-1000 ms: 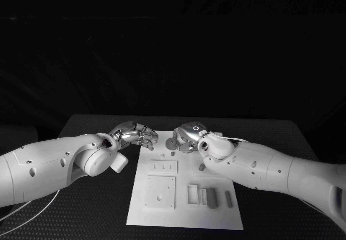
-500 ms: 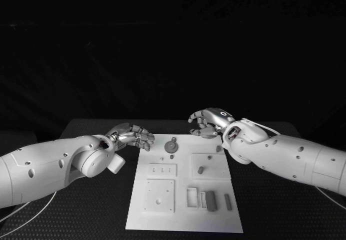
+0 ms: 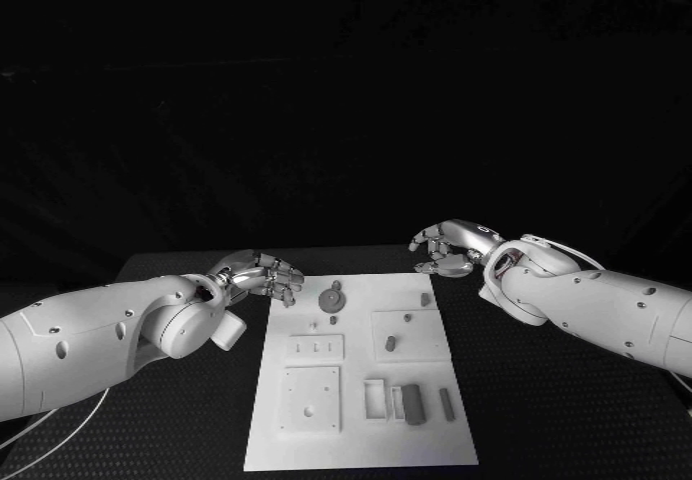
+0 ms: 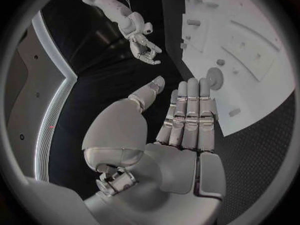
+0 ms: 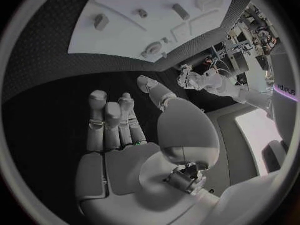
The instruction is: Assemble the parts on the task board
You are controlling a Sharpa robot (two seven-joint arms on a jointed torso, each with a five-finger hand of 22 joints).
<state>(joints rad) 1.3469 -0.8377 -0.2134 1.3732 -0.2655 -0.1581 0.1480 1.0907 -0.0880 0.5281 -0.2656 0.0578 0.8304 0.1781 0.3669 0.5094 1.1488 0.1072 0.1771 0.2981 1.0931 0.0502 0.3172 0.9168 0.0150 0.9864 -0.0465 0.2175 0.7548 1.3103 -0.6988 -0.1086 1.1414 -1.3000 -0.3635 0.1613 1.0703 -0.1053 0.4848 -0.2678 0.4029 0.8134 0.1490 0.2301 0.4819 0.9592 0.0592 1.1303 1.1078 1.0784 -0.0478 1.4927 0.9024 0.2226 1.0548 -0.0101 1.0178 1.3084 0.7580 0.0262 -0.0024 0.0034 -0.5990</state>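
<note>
Left hand [image 3: 267, 274] empty beside task board [image 3: 361, 455]; parts [image 3: 413, 403] on it.

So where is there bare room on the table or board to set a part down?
Bare table lies right of the white board, below the right hand. The board's near strip is bare. Its middle, around the grey parts, is crowded. The left hand hovers at its far left corner.
</note>
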